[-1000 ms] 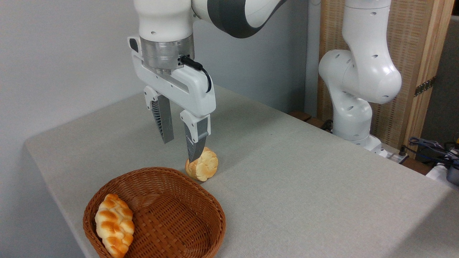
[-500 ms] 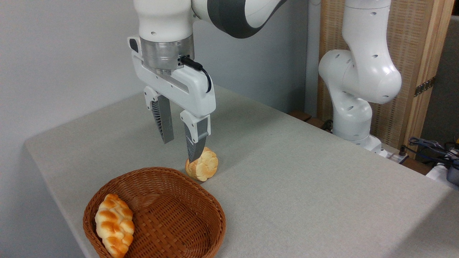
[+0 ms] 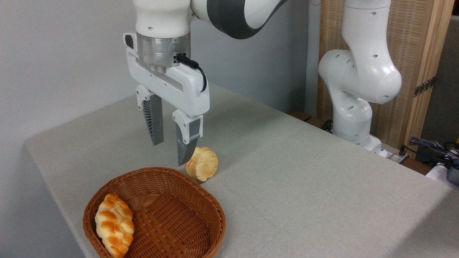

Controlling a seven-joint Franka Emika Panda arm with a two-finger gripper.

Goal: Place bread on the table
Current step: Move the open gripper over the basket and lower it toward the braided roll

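Note:
One glossy braided bread [image 3: 114,224] lies inside the brown wicker basket [image 3: 179,200], against its left wall. A second bread [image 3: 202,163] sits on the grey cloth table [image 3: 304,186], just behind the basket's far rim. My gripper [image 3: 168,152] hangs open above the table with nothing between its fingers. It is just left of the bread on the table, above the basket's far rim. Its right fingertip [image 3: 183,156] is well above that bread's height.
The arm's white base [image 3: 353,107] stands at the table's far right edge. Cables and small gear [image 3: 435,150] lie beyond the right edge. A grey wall runs behind the table, and the cloth drops off at the left edge.
The open gripper has shifted a little to the left and slightly up, away from the bread on the table. Both breads and the basket stayed in place.

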